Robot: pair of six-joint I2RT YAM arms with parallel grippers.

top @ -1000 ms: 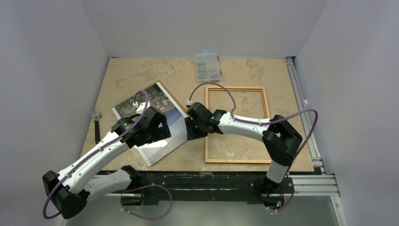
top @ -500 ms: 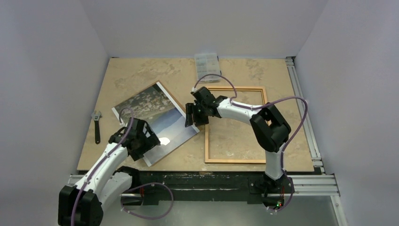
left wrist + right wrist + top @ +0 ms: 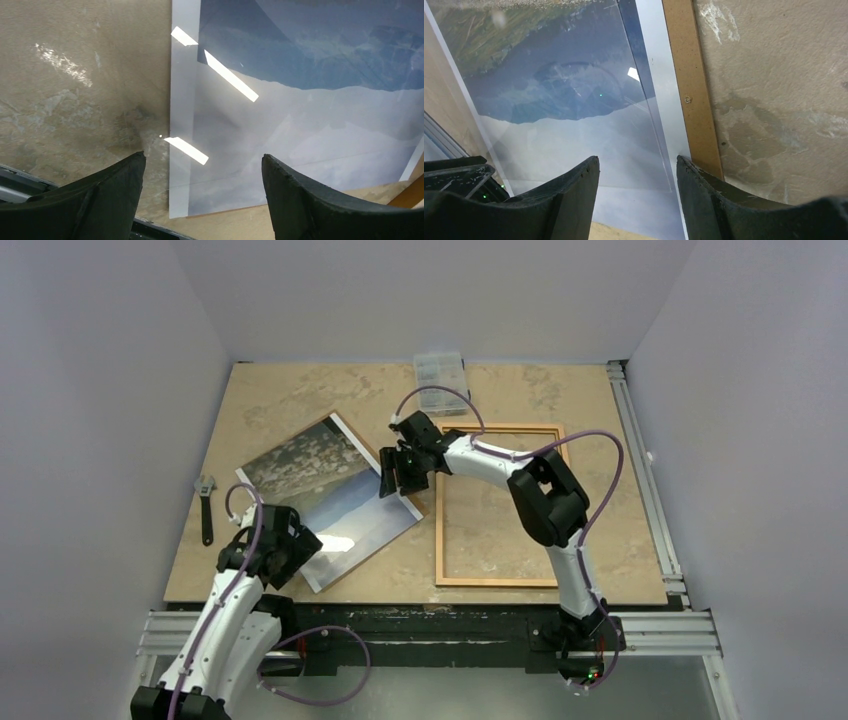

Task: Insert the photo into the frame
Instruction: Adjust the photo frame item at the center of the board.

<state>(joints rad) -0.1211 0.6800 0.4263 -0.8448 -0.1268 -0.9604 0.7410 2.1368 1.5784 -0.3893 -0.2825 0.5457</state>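
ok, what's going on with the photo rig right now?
The photo lies flat on a brown backing board, left of the wooden frame, not yet in it. The right gripper hovers open over the photo's right edge; the left gripper hovers open at its near corner. Neither holds anything.

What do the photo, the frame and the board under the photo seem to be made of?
The photo looks like glossy paper: sharp lamp glints. The frame looks like wood: orange-brown, thin rails. The board is probably fibreboard or cardboard: flat, dull brown, no grain.
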